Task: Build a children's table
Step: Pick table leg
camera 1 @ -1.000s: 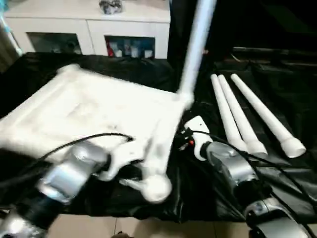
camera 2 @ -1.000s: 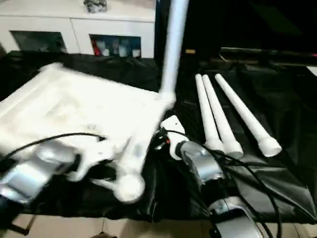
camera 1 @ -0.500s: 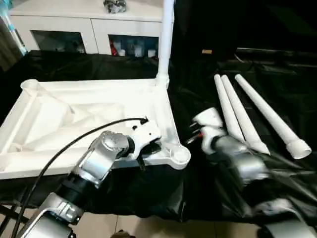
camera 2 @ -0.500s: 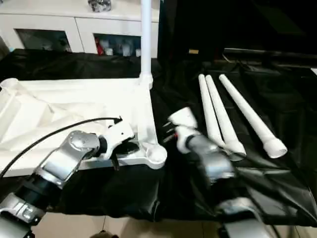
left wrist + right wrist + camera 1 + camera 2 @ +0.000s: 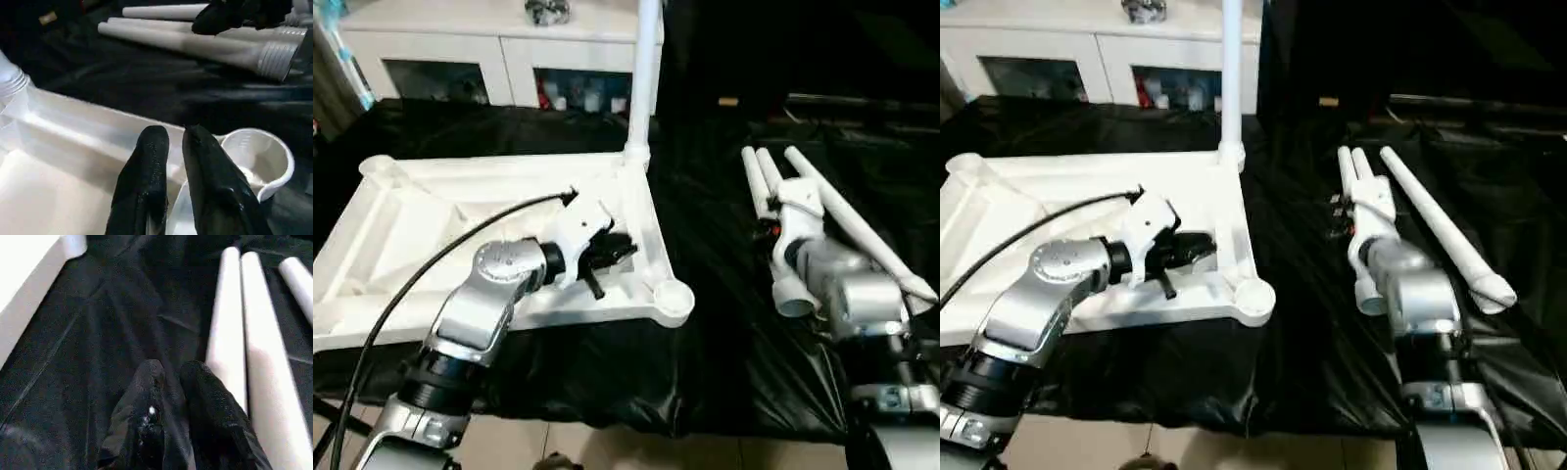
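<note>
The table top [image 5: 509,211] is laid upside down on the black-draped tabletop [image 5: 705,294], ribs up, so that its corner sockets are exposed; one leg [image 5: 643,69] is already stood upright in the far socket. The left tool [image 5: 175,147] is poised over the near socket [image 5: 257,156], its fingers slightly parted and nothing gripped. The right tool [image 5: 168,382] is hung beside three loose legs [image 5: 1430,220], seemingly just parted and empty. A white cabinet [image 5: 499,49] is seen behind.
</note>
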`<state>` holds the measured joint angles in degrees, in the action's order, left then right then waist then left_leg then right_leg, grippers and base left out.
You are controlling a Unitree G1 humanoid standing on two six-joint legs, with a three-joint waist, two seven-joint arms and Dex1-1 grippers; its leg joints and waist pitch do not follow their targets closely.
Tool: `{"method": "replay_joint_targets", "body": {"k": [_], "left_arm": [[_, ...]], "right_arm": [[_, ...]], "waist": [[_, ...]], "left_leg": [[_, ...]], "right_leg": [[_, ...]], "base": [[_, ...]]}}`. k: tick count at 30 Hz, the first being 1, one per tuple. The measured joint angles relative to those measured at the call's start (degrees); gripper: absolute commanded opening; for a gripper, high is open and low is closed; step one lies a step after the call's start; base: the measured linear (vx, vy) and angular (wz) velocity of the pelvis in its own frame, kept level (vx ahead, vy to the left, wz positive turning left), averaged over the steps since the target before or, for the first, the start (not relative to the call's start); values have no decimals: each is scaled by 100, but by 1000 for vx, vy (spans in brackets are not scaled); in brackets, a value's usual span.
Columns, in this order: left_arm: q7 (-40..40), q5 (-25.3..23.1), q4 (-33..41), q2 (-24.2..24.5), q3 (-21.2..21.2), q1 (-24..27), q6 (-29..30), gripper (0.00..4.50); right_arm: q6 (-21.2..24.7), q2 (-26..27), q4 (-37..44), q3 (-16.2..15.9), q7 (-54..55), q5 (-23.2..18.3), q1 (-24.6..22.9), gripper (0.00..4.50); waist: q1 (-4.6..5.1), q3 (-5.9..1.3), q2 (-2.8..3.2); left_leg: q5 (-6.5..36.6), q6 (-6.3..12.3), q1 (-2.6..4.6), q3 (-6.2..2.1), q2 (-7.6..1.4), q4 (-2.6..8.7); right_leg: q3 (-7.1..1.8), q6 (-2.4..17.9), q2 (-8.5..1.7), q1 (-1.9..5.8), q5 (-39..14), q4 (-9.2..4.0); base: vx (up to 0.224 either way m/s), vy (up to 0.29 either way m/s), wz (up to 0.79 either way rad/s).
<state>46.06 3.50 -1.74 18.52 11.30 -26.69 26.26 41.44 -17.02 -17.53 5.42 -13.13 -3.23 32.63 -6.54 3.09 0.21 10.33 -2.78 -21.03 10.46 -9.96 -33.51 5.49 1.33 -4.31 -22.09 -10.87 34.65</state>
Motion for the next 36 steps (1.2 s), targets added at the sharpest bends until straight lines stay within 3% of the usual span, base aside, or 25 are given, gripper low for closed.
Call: {"method": "replay_joint_targets", "body": {"k": [3,10,20,25,32,36], "left_arm": [[58,42,237,23,7,39,63,136],[143,154,514,100,121,293,254,186],[245,246,728,168,228,359,436,272],[224,236,728,216,271,358,460,306],[227,239,771,291,302,358,527,306],[240,258,833,312,316,358,600,308]], "right_arm": [[254,-17,2,98,163,55,22,148],[847,-136,23,246,457,61,39,196],[1072,-186,32,302,447,51,39,287],[1367,-190,-178,286,203,-90,99,293],[1611,-185,-734,376,2,-303,407,293],[1673,-184,-1012,401,-90,-348,541,246]], "waist": [[1,0,-1],[0,2,-4],[6,2,-4],[6,2,-4],[9,3,-5],[3,3,-7]], "left_leg": [[0,0,-1,0,0,-1],[0,0,-2,0,1,-2],[-5,-8,4,0,1,-5],[-6,-10,2,0,0,-7],[-6,-11,3,0,0,-9],[-6,-11,2,0,0,-12]], "right_leg": [[-1,-8,0,-1,-9,3],[-2,-8,0,-7,-24,17],[-4,-9,-1,-8,-30,35],[-4,-9,-1,-9,-30,36],[-4,-8,-1,-9,-29,40],[-4,-8,-1,-8,-29,41]], "base": [[0,0,0],[0,0,0],[0,0,0],[0,0,0],[0,0,0],[0,0,0]]}}
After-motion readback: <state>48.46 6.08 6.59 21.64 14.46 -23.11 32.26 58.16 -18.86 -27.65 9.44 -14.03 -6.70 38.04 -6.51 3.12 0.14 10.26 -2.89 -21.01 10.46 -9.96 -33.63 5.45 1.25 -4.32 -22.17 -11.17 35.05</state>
